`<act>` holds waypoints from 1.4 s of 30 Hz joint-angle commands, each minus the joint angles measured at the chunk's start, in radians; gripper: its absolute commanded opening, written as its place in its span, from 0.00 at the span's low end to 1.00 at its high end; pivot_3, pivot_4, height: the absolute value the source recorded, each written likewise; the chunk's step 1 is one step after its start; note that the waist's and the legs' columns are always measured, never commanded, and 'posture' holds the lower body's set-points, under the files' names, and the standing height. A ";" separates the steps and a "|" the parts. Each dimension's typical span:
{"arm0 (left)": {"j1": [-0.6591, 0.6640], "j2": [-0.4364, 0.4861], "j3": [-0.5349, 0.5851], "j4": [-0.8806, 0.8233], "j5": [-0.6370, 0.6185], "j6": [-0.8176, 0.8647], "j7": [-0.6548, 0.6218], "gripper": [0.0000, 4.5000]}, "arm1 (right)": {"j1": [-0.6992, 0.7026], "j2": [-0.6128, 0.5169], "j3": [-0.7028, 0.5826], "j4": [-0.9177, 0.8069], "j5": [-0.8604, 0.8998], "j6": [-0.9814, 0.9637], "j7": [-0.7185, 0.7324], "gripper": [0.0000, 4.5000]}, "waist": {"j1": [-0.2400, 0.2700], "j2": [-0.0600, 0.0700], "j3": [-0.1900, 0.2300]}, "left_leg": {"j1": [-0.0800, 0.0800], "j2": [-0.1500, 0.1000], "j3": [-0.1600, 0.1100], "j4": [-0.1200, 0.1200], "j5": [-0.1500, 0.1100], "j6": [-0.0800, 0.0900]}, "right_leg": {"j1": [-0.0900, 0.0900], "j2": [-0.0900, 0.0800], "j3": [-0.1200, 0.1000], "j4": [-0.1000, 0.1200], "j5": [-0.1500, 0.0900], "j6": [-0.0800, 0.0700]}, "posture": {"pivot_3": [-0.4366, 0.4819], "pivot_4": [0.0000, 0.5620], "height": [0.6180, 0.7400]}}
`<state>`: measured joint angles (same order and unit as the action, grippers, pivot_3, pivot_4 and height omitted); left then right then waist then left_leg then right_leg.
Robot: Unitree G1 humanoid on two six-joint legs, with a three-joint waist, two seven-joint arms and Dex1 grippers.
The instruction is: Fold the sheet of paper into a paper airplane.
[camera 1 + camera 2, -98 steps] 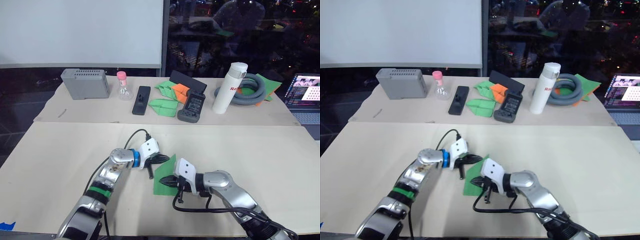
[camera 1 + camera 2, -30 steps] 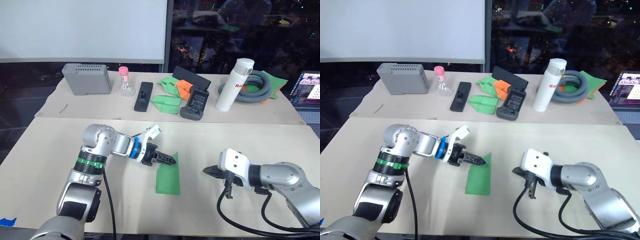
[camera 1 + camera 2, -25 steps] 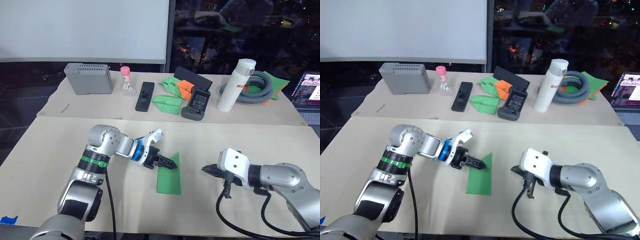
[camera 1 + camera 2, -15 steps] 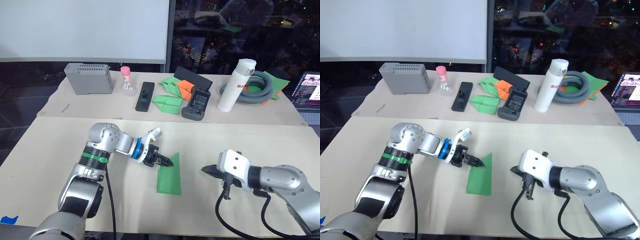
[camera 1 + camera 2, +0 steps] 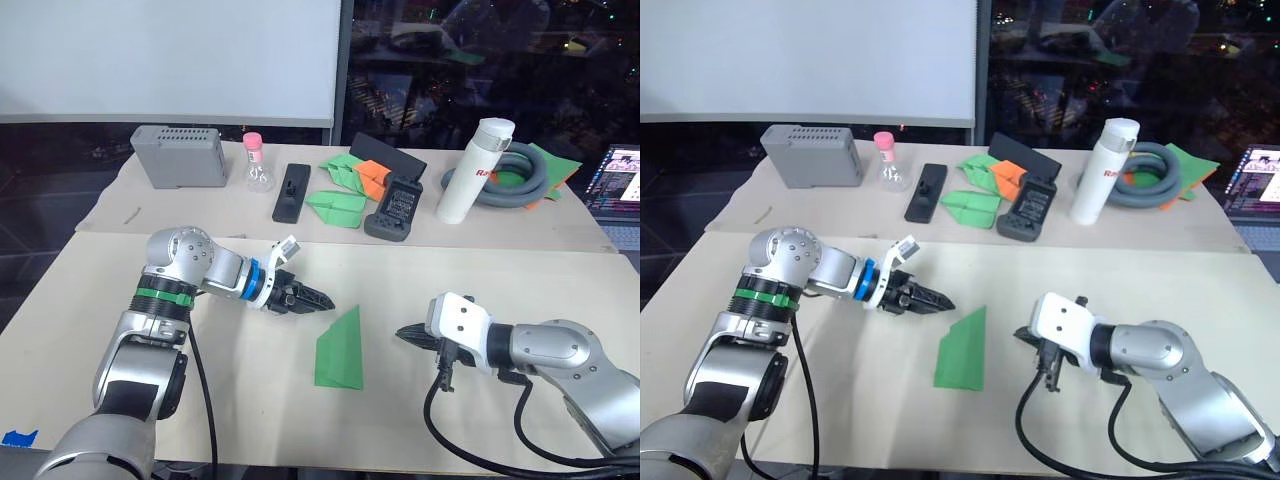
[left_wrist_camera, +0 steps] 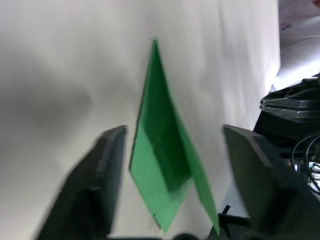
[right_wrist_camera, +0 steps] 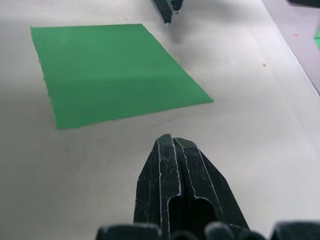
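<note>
A: Between the two pincers, on the pale desk (image 5: pixel 120 300), what lies there?

B: The sheet of paper (image 5: pixel 340 350). It is bright green and folded into a narrow shape with one pointed corner. It rests on the desk with a folded flap standing up, and nothing holds it.

A: Where is the left pincer (image 5: pixel 325 300)?

B: Just beside the pointed corner of the paper, on the side away from the right pincer. Its tips point at the paper but do not touch it. In the left wrist view its two black fingers (image 6: pixel 95 185) stand wide apart, with the green paper showing in the gap past them. It holds nothing.

A: And the right pincer (image 5: pixel 402 334)?

B: It sits near the other long edge of the paper, apart from it. In the right wrist view its fingers (image 7: pixel 180 185) are pressed together into one dark point, and the paper lies ahead of that point. It has hold of nothing.

A: What is far beyond the pincers?

B: A row of things along the back of the desk. There is a grey box (image 5: pixel 180 157), a small bottle with a pink cap (image 5: pixel 256 163), a black remote (image 5: pixel 287 192), some green paper wedges (image 5: pixel 334 205), an orange paper wedge (image 5: pixel 371 176), a white bottle (image 5: pixel 472 170) and a grey hose (image 5: pixel 525 178).
</note>
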<state>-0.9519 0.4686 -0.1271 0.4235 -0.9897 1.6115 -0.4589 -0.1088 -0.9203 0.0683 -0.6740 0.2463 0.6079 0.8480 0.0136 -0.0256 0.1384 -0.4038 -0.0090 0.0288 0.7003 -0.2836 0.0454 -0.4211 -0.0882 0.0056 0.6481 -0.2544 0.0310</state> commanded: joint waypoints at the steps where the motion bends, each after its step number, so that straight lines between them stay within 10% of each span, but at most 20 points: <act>1: -0.031 -0.023 -0.005 0.028 -0.035 0.003 -0.010 0.77 | -0.017 -0.003 -0.012 -0.027 0.007 0.020 -0.004 0.00 | 0.000 0.000 0.000 | 0.000 0.000 0.000 0.000 0.000 0.000 | 0.000 0.000 0.000 0.000 0.000 0.000 | 0.48 0.27 1.00; 15: -0.045 -0.130 -0.018 0.070 -0.007 0.003 -0.006 0.77 | -0.013 -0.005 -0.026 -0.069 0.014 0.077 -0.026 0.00 | -0.003 0.000 0.000 | -0.001 -0.003 0.000 0.001 0.000 0.001 | 0.000 -0.002 0.001 0.000 0.000 0.000 | 0.48 0.27 1.00; 24: -0.045 -0.169 -0.014 0.095 0.029 0.003 0.024 0.14 | -0.019 -0.009 -0.031 -0.066 0.017 0.080 -0.027 0.00 | -0.002 0.000 0.000 | -0.001 -0.005 0.000 0.001 0.001 0.002 | 0.000 -0.003 0.001 0.001 0.000 0.000 | 0.48 0.27 1.00; 29: -0.060 -0.197 0.189 0.197 0.028 0.003 0.157 0.01 | -0.015 -0.022 -0.046 -0.054 0.014 0.064 -0.016 0.00 | -0.004 0.000 0.000 | -0.001 -0.006 0.000 0.001 0.001 0.003 | 0.000 -0.004 0.002 0.001 0.000 0.001 | 0.48 0.27 1.00; 34: -0.055 -0.290 0.672 0.275 -0.020 -0.005 0.480 0.01 | -0.017 -0.030 -0.053 -0.032 0.011 0.044 -0.005 0.00 | -0.003 0.000 0.000 | 0.000 -0.006 0.000 0.001 0.001 0.003 | 0.000 -0.004 0.001 0.001 0.001 0.002 | 0.48 0.27 1.00; 42: 0.102 -0.750 1.067 -0.194 -0.318 -0.041 1.184 0.01 | -0.047 -0.025 -0.024 0.017 -0.001 -0.002 0.019 0.00 | -0.001 -0.008 0.004 | -0.003 -0.011 -0.001 0.002 0.003 -0.001 | -0.003 -0.013 0.006 0.000 0.005 0.011 | 0.48 0.27 1.00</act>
<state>-0.8830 -0.1175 0.8959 0.3596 -1.1950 1.6037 0.5865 -0.1510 -0.9362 0.0599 -0.6556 0.2488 0.6331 0.8612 0.0125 -0.0340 0.1421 -0.4081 -0.0190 0.0277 0.7018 -0.2795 0.0433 -0.4256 -0.1000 0.0123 0.6483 -0.2480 0.0432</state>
